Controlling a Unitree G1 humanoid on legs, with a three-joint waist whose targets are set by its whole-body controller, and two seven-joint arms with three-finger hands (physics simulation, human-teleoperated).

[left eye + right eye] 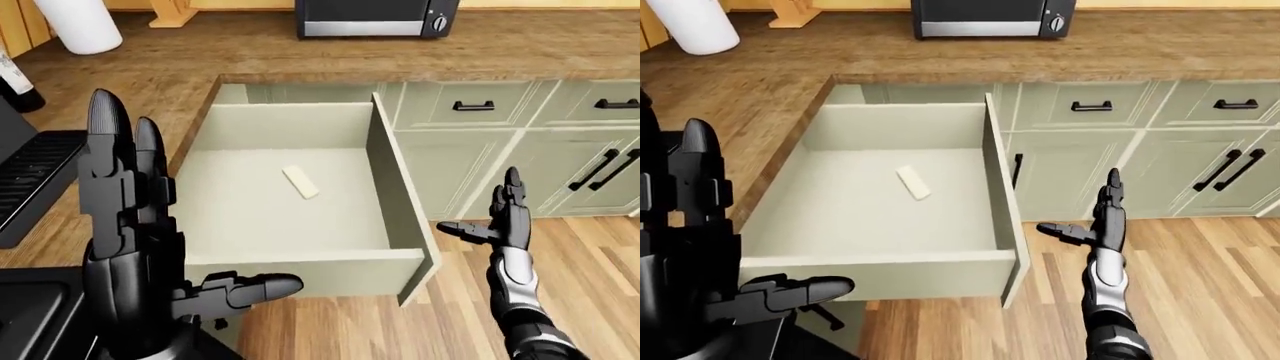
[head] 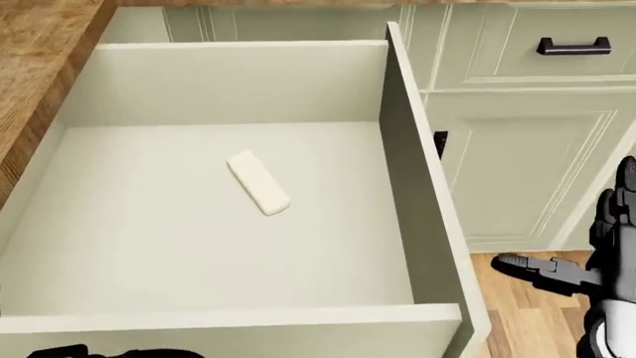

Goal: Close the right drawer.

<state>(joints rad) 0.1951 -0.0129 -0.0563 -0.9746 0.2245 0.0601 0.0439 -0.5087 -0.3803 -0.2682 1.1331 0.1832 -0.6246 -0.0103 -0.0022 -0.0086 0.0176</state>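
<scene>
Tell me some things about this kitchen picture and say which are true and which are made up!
1. The drawer is pulled out. True.
2. The drawer has nothing inside. False: a small white bar lies on its floor.
3. The right hand is pushing on the drawer. False: it hangs open beside the drawer, apart from it.
4. A microwave sits on the counter. True.
5. The left hand is open. True.
</scene>
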